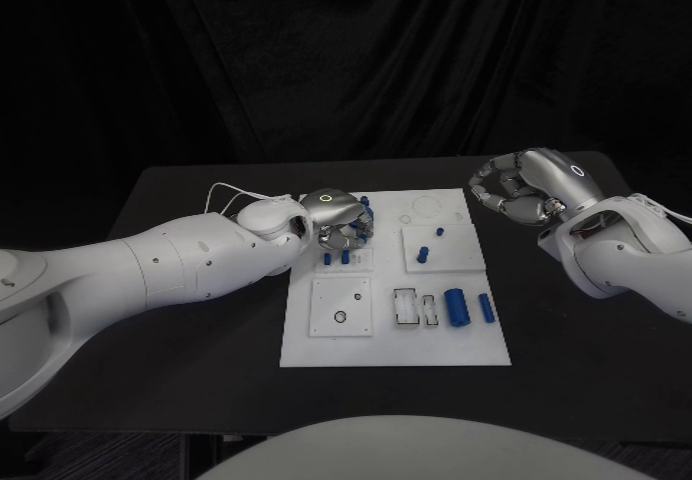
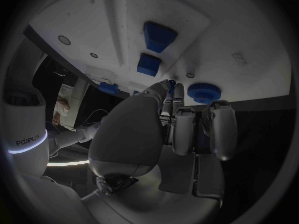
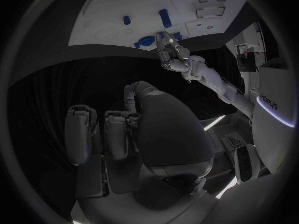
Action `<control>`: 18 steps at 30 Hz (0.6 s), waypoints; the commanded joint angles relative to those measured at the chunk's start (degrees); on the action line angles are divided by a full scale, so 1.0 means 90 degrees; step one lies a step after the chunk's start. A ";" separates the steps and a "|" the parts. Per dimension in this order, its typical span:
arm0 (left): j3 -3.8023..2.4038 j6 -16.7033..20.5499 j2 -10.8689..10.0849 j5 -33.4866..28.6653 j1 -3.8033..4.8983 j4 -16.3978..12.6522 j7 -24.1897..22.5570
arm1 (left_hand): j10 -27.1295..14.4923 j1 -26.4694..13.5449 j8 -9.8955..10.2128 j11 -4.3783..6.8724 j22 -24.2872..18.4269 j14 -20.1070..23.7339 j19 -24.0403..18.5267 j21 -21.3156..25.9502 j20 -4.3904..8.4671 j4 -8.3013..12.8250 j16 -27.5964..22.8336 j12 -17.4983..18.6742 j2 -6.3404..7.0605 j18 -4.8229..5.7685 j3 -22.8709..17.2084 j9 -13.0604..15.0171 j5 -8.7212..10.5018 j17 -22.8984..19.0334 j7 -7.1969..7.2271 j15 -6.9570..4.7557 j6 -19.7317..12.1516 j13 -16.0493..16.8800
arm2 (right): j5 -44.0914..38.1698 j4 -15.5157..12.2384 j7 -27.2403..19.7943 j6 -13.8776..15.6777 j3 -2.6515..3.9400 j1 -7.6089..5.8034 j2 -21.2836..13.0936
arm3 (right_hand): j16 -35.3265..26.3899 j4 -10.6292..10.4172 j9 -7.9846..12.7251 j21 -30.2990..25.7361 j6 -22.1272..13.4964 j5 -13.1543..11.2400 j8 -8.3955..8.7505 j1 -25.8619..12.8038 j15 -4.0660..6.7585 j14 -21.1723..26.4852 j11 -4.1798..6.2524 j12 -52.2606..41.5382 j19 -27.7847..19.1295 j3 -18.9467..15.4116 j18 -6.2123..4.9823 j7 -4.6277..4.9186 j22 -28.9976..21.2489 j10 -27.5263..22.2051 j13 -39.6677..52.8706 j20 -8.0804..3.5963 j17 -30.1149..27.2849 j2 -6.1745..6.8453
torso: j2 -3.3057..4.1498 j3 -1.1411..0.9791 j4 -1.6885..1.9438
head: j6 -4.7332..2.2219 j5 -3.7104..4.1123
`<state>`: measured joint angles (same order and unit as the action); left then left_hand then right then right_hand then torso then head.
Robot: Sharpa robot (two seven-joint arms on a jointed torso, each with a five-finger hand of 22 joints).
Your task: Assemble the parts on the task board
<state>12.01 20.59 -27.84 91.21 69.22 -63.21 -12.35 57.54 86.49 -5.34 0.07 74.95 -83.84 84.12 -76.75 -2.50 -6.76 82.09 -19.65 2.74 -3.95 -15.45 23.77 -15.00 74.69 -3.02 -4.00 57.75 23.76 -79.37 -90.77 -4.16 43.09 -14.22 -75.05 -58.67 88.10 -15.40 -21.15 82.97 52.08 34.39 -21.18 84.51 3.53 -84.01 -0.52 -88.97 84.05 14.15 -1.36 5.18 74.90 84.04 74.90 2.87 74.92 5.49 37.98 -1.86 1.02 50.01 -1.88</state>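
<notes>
I see my left hand point(image 1: 335, 215) over the far left of the task board point(image 1: 397, 345), its fingers point(image 2: 171, 92) pinching a small blue part point(image 2: 171, 84). My right hand point(image 1: 522, 185) hovers beyond the board's far right corner above the desk point(image 1: 188, 340), fingers curled on nothing

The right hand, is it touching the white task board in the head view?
No. The right hand hangs over the black table, off the far right corner of the task board, and touches nothing.
</notes>
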 commanded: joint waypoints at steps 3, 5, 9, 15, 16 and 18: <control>-0.0038 0.0746 -0.0292 0.0010 0.0121 -0.0442 -0.0237 | 0.0042 0.0022 -0.0014 -0.0003 0.1220 -0.0050 0.0026 -0.0027 0.0047 0.0041 0.0020 0.0115 0.0041 0.0096 -0.0017 0.0006 -0.0055 -0.0025 -0.0010 -0.0040 0.0064 -0.0044 | -0.0015 -0.0018 0.0037 0.0031 0.0005 0.0014 -0.0037 | -0.0020 0.0002 0.0005 -0.0022 0.0029 0.0022 -0.0022 -0.0046 -0.0042 -0.0606 -0.0009 -0.0001 0.0277 0.0034 -0.0050 -0.0005 0.1411 0.0545 0.1542 0.0034 0.1452 -0.0008 | -0.0019 -0.0001 0.0005 | -0.0001 -0.0003; -0.0044 0.0762 -0.0430 0.0010 0.0186 -0.0616 -0.0220 | 0.0049 0.0018 -0.0013 -0.0009 0.1216 -0.0048 0.0020 -0.0012 0.0046 0.0046 0.0014 0.0140 0.0051 0.0093 -0.0023 0.0006 -0.0058 -0.0033 -0.0020 -0.0037 0.0078 -0.0058 | -0.0015 -0.0019 0.0041 0.0025 0.0005 0.0015 -0.0047 | -0.0021 0.0005 0.0006 -0.0018 0.0029 0.0023 -0.0022 -0.0046 -0.0041 -0.0606 -0.0008 -0.0001 0.0280 0.0035 -0.0049 -0.0005 0.1413 0.0545 0.1542 0.0033 0.1451 -0.0004 | -0.0024 -0.0003 0.0015 | -0.0001 0.0003; -0.0049 0.0685 -0.0736 0.0010 0.0288 -0.0970 -0.0123 | 0.0027 -0.0005 0.0025 -0.0032 0.1206 -0.0038 0.0005 0.0023 0.0036 0.0055 -0.0003 0.0243 0.0069 0.0087 -0.0049 -0.0008 -0.0050 -0.0058 -0.0037 -0.0019 0.0058 -0.0110 | -0.0015 -0.0002 0.0052 0.0005 0.0005 0.0016 -0.0046 | -0.0021 0.0005 0.0006 -0.0018 0.0029 0.0023 -0.0022 -0.0046 -0.0041 -0.0606 -0.0008 -0.0001 0.0280 0.0035 -0.0049 -0.0005 0.1413 0.0545 0.1542 0.0033 0.1451 -0.0004 | -0.0038 -0.0005 0.0032 | -0.0001 -0.0011; -0.0019 0.0485 -0.1032 0.0010 0.0332 -0.1205 0.0015 | 0.0017 -0.0011 0.0040 -0.0043 0.1187 -0.0036 -0.0025 0.0086 0.0028 0.0065 -0.0007 0.0292 0.0082 0.0074 -0.0063 -0.0013 -0.0043 -0.0063 -0.0047 -0.0005 0.0054 -0.0132 | -0.0015 0.0020 0.0054 -0.0038 0.0005 0.0039 -0.0044 | -0.0018 0.0007 0.0006 -0.0019 0.0030 0.0023 -0.0023 -0.0046 -0.0041 -0.0606 -0.0008 0.0001 0.0279 0.0035 -0.0049 -0.0005 0.1412 0.0543 0.1539 0.0033 0.1454 -0.0001 | -0.0043 -0.0014 0.0037 | -0.0001 -0.0032; -0.0012 0.0431 -0.1068 0.0010 0.0333 -0.1212 0.0042 | -0.0003 -0.0024 0.0059 -0.0049 0.1178 -0.0022 -0.0042 0.0119 0.0020 0.0066 -0.0021 0.0336 0.0088 0.0068 -0.0072 -0.0020 -0.0027 -0.0086 -0.0049 0.0004 0.0036 -0.0151 | -0.0015 0.0023 0.0054 -0.0048 0.0005 0.0046 -0.0045 | -0.0018 0.0007 0.0006 -0.0019 0.0030 0.0023 -0.0023 -0.0046 -0.0041 -0.0606 -0.0008 0.0001 0.0279 0.0035 -0.0049 -0.0005 0.1412 0.0543 0.1539 0.0033 0.1454 -0.0001 | -0.0040 -0.0015 0.0038 | -0.0001 -0.0031; -0.0006 0.0374 -0.1105 0.0010 0.0329 -0.1207 0.0072 | -0.0025 -0.0041 0.0093 -0.0056 0.1169 -0.0021 -0.0061 0.0153 0.0011 0.0065 -0.0019 0.0392 0.0096 0.0061 -0.0085 -0.0033 -0.0008 -0.0076 -0.0052 0.0012 -0.0003 -0.0174 | -0.0015 0.0028 0.0053 -0.0058 0.0005 0.0054 -0.0042 | -0.0018 0.0007 0.0006 -0.0019 0.0030 0.0023 -0.0023 -0.0046 -0.0041 -0.0606 -0.0008 0.0001 0.0279 0.0035 -0.0049 -0.0005 0.1412 0.0543 0.1539 0.0033 0.1454 -0.0001 | -0.0042 -0.0020 0.0037 | -0.0001 -0.0046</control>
<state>12.00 24.92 -37.80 91.27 72.02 -73.90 -12.43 57.39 86.08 -4.64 -0.16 74.94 -83.84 83.96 -75.55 -2.25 -6.30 82.09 -16.31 3.15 -3.95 -15.91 23.55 -15.25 73.97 -3.33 -4.00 58.10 22.27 -79.37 -90.52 -4.12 42.88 -14.20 -74.68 -59.01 88.10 -15.40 -21.15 82.97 52.08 34.39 -21.18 84.51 3.53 -84.01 -0.52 -88.98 84.06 14.15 -1.36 5.18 74.94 84.04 74.90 2.87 74.91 5.49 37.64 -1.96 1.31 50.01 -2.21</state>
